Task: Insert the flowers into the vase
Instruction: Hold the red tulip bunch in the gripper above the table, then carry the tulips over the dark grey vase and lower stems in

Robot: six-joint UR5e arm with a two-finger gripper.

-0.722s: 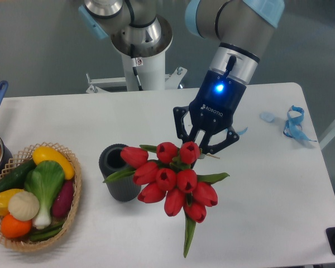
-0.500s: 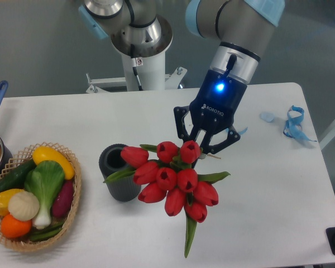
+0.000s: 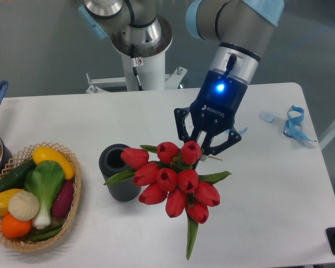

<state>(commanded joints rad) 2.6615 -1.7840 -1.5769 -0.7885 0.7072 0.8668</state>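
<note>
Flowers [image 3: 176,181], red tulips with green leaves, hang in the air just right of the vase [image 3: 118,172], and we see their heads bunched under the claw [image 3: 204,148]. We think the claw is gripping the bunch near its top, but the red heads hide the spot. The vase stands upright on the table [image 3: 268,195], beside a basket [image 3: 72,215] of vegetables.

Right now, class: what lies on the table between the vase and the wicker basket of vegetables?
Nothing. In the fixed camera view, bare white table separates the vase from the wicker basket; the tulips sit on the vase's other side.
</note>
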